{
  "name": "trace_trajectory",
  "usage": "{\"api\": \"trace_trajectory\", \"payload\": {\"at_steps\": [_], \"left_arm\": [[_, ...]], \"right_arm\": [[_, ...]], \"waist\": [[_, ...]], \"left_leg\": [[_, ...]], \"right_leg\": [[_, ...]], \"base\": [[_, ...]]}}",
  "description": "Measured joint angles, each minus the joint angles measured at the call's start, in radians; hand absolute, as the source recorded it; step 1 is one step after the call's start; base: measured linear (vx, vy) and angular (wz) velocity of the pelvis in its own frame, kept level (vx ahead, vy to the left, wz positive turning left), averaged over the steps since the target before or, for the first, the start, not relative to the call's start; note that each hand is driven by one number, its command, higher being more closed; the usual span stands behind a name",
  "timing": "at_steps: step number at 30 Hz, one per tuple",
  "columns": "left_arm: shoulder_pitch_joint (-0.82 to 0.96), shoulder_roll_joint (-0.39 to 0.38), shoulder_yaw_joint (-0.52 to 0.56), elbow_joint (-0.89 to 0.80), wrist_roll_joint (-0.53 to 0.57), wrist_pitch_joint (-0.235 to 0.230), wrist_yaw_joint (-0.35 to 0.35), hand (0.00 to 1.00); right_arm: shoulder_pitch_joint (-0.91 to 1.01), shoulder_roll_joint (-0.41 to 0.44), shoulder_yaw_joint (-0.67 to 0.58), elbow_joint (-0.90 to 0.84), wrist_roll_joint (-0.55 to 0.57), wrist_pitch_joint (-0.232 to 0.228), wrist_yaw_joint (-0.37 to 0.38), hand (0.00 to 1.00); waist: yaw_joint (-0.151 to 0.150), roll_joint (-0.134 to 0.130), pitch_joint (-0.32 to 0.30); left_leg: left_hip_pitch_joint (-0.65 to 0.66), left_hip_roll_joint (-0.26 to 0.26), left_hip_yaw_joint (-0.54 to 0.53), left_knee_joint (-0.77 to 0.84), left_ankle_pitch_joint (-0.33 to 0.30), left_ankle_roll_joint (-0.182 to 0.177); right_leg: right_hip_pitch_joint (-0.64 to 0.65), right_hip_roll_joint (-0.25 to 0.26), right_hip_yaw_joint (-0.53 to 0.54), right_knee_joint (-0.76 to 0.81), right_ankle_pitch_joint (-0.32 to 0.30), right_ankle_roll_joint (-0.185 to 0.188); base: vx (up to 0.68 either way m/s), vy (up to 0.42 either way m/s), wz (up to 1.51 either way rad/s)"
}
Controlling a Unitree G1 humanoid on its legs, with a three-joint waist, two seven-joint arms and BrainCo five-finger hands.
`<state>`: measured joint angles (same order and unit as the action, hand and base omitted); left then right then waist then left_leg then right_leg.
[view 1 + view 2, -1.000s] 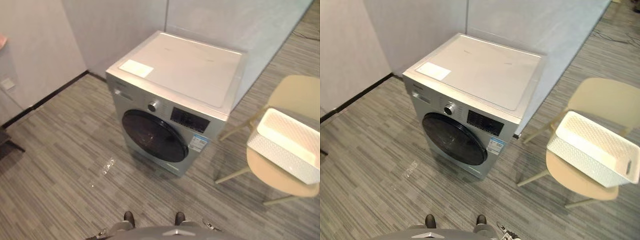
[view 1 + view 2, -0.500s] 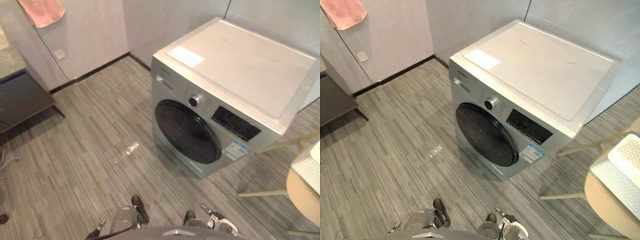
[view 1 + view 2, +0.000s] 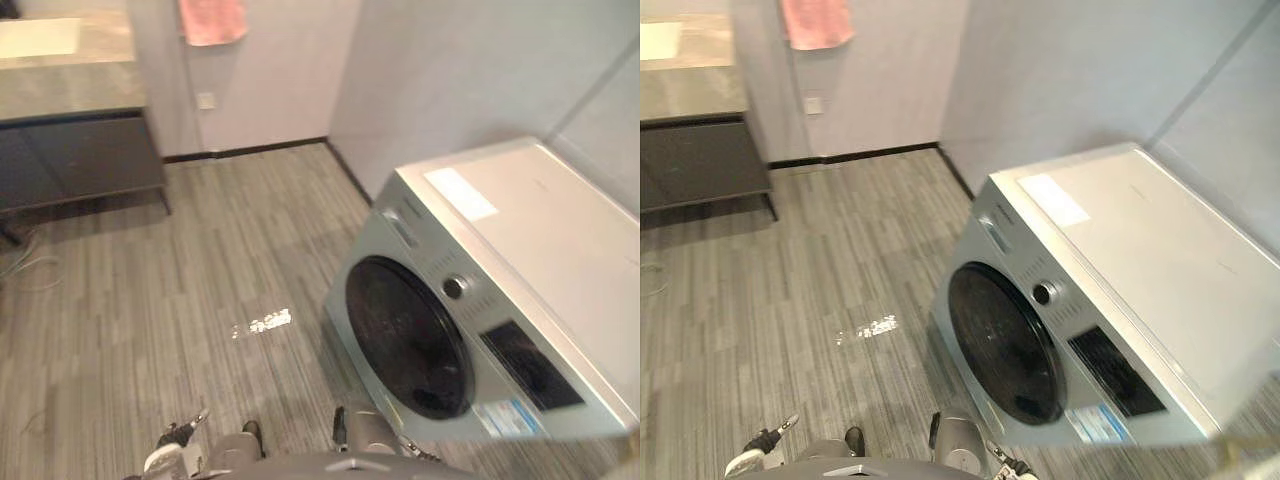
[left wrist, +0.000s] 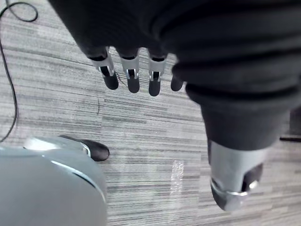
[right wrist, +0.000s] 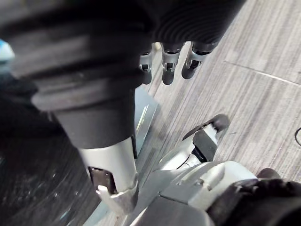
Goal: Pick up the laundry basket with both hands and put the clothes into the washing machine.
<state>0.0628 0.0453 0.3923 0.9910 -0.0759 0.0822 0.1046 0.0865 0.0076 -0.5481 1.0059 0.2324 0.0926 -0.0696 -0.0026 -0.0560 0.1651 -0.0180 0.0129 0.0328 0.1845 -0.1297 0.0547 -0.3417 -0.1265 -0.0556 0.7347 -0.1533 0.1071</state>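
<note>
Washing machine (image 3: 480, 300): fills the right side of the head views; its round dark door (image 3: 410, 340) is shut, control knob (image 3: 455, 287) above it to the right.
Laundry basket: I cannot place it from these pictures, so where the clothes are stays unsettled.
Left hand (image 4: 136, 70): hangs over bare floor in its wrist view, fingers straight and relaxed, thumb apart, holding nothing.
Right hand (image 5: 169, 59): fingers loose and empty in its wrist view, pointing down at the floor close beside the machine's lower front.
Floor (image 3: 200, 260): grey striped planks, with a small shiny patch (image 3: 262, 322) centre-left in the left eye view; I cannot tell whether it is wet or a reflection.
Surroundings: a dark counter (image 3: 70, 150) at upper left, a pink towel (image 3: 213, 20) hanging on the wall at the top.
Risk, footing: if that patch is liquid, a step onto it could slip.
Risk, clearance: the right hand is near the machine's front, so a swing or turn could knock it.
Risk, door: while it is shut, nothing can go into the drum, and two hands on a basket would leave none to open it.
</note>
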Motion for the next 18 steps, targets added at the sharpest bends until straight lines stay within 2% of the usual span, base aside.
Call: {"api": "trace_trajectory", "payload": {"at_steps": [1, 2, 3, 4, 5, 6, 7, 8, 9, 10, 11, 12, 13, 14, 15, 16, 17, 18], "left_arm": [[-0.002, -0.013, 0.009, 0.0, 0.002, -0.006, 0.0, 0.0], [-0.005, -0.02, 0.022, 0.0, 0.004, -0.007, -0.001, 0.0], [-0.006, -0.029, 0.038, 0.0, 0.017, -0.007, -0.001, 0.0], [-0.007, -0.03, 0.041, 0.0, 0.023, -0.007, -0.002, 0.0], [-0.006, -0.029, 0.043, 0.0, 0.033, -0.006, -0.004, 0.0], [-0.01, -0.027, 0.051, 0.002, 0.042, -0.006, -0.003, 0.0], [-0.008, -0.037, 0.051, 0.004, 0.042, -0.003, -0.003, 0.0], [0.009, -0.062, 0.051, 0.007, 0.041, -0.003, -0.003, 0.0], [0.019, -0.104, 0.039, 0.008, 0.041, -0.003, -0.003, 0.0], [0.019, -0.106, 0.038, 0.007, 0.046, -0.003, -0.003, 0.0], [0.014, -0.108, 0.034, 0.008, 0.048, -0.003, -0.004, 0.0], [0.003, -0.112, 0.025, 0.009, 0.048, 0.001, -0.004, 0.0], [-0.001, -0.114, 0.018, 0.008, 0.048, 0.001, -0.004, 0.0], [-0.008, -0.117, 0.017, 0.003, 0.048, -0.001, -0.004, 0.0], [-0.02, -0.106, 0.016, 0.001, 0.048, 0.0, -0.004, 0.0], [-0.024, -0.097, 0.008, 0.0, 0.048, -0.001, -0.004, 0.0], [-0.032, -0.083, -0.006, 0.0, 0.047, -0.002, -0.003, 0.0], [-0.04, -0.076, -0.008, 0.0, 0.047, -0.003, -0.003, 0.0]], "right_arm": [[0.005, 0.001, 0.01, -0.009, 0.006, -0.002, 0.0, 0.0], [0.006, 0.0, 0.011, -0.008, 0.007, -0.001, -0.001, 0.0], [0.007, -0.001, 0.017, -0.008, 0.007, 0.001, -0.001, 0.0], [0.007, -0.002, 0.023, -0.008, 0.007, 0.001, -0.001, 0.0], [0.007, -0.004, 0.034, -0.008, 0.007, 0.002, -0.001, 0.0], [0.006, 0.0, 0.032, -0.006, 0.008, 0.008, 0.0, 0.0], [0.007, -0.015, 0.025, -0.005, 0.031, 0.041, 0.031, 0.0], [0.006, -0.041, 0.015, -0.003, 0.09, 0.106, 0.09, 0.0], [0.013, -0.063, -0.033, 0.003, 0.176, 0.169, 0.137, 0.0], [0.015, -0.058, -0.052, 0.002, 0.201, 0.17, 0.138, 0.0], [0.017, -0.048, -0.086, -0.005, 0.233, 0.173, 0.125, 0.0], [0.028, -0.054, -0.086, -0.003, 0.233, 0.176, 0.1, 0.0], [0.034, -0.056, -0.086, -0.003, 0.233, 0.175, 0.086, 0.0], [0.038, -0.058, -0.083, -0.004, 0.232, 0.175, 0.07, 0.0], [0.046, -0.05, -0.067, -0.005, 0.226, 0.147, 0.038, 0.0], [0.051, -0.044, -0.043, -0.008, 0.208, 0.116, 0.024, 0.0], [0.054, -0.038, 0.0, -0.014, 0.164, 0.06, -0.001, 0.0], [0.043, -0.032, 0.011, -0.027, 0.146, 0.03, -0.006, 0.0]], "waist": [[0.0, 0.008, 0.004], [0.001, 0.011, 0.003], [0.001, 0.016, 0.001], [0.0, 0.016, 0.0], [0.0, 0.009, -0.004], [0.006, -0.014, -0.025], [0.004, 0.004, -0.03], [0.001, 0.039, -0.053], [-0.019, 0.096, -0.082], [-0.025, 0.104, -0.083], [-0.044, 0.118, -0.079], [-0.044, 0.13, -0.074], [-0.042, 0.135, -0.071], [-0.035, 0.142, -0.064], [-0.028, 0.128, -0.059], [-0.022, 0.113, -0.057], [-0.012, 0.096, -0.055], [-0.003, 0.086, -0.048]], "left_leg": [[-0.002, 0.005, -0.034, 0.015, -0.019, -0.014], [0.001, 0.01, -0.056, 0.031, -0.038, -0.023], [0.003, 0.019, -0.084, 0.053, -0.06, -0.047], [0.003, 0.023, -0.1, 0.065, -0.074, -0.06], [0.003, 0.029, -0.124, 0.083, -0.097, -0.089], [0.01, 0.04, -0.127, 0.096, -0.122, -0.129], [0.024, 0.063, -0.128, 0.093, -0.131, -0.145], [0.034, 0.105, -0.126, 0.099, -0.141, -0.167], [-0.006, 0.147, -0.085, 0.206, -0.151, -0.179], [-0.02, 0.152, -0.075, 0.237, -0.151, -0.179], [-0.053, 0.164, -0.028, 0.396, -0.138, -0.18], [-0.089, 0.19, 0.024, 0.575, -0.112, -0.178], [-0.106, 0.207, 0.05, 0.645, -0.081, -0.168], [-0.137, 0.237, 0.093, 0.751, 0.009, -0.139], [-0.187, 0.245, 0.096, 0.854, 0.145, -0.152], [-0.21, 0.242, 0.103, 0.895, 0.147, -0.143], [-0.256, 0.243, 0.121, 0.891, -0.015, -0.104], [-0.285, 0.252, 0.151, 0.783, -0.096, -0.1]], "right_leg": [[0.027, 0.008, 0.025, -0.168, 0.006, -0.009], [0.04, 0.011, 0.046, -0.264, 0.016, -0.02], [0.056, 0.01, 0.05, -0.335, 0.031, -0.027], [0.065, 0.009, 0.049, -0.351, 0.036, -0.032], [0.079, 0.008, 0.046, -0.362, 0.037, -0.039], [0.083, 0.015, 0.044, -0.349, 0.069, -0.024], [0.082, 0.034, 0.036, -0.323, 0.048, -0.027], [0.081, 0.063, 0.017, -0.318, 0.027, -0.044], [0.093, 0.094, 0.001, -0.338, 0.011, -0.055], [0.1, 0.097, 0.0, -0.341, 0.007, -0.056], [0.136, 0.099, -0.009, -0.358, 0.006, -0.053], [0.18, 0.104, -0.013, -0.374, 0.008, -0.06], [0.203, 0.107, -0.014, -0.38, 0.003, -0.063], [0.247, 0.113, -0.016, -0.386, -0.006, -0.061], [0.29, 0.095, -0.014, -0.409, -0.006, -0.06], [0.307, 0.076, -0.014, -0.422, -0.007, -0.056], [0.325, 0.048, -0.015, -0.44, -0.008, -0.036], [0.331, 0.025, -0.016, -0.441, -0.014, -0.017]], "base": [[0.17, -0.223, 1.21], [0.2, -0.276, 1.27], [0.2, -0.276, 1.0], [0.28, -0.414, 1.04], [0.39, -0.611, 0.84], [0.4, -0.622, 0.67], [0.44, -0.593, 0.28], [0.41, -0.363, 0.03], [0.43, -0.305, 0.0], [0.35, -0.179, -0.02], [0.4, -0.104, -0.01], [0.37, -0.051, 0.0], [0.4, 0.034, 0.05], [0.28, 0.128, 0.09], [0.26, 0.169, 0.09], [0.2, 0.219, 0.13], [0.14, 0.273, 0.12], [0.14, 0.297, 0.14]]}}
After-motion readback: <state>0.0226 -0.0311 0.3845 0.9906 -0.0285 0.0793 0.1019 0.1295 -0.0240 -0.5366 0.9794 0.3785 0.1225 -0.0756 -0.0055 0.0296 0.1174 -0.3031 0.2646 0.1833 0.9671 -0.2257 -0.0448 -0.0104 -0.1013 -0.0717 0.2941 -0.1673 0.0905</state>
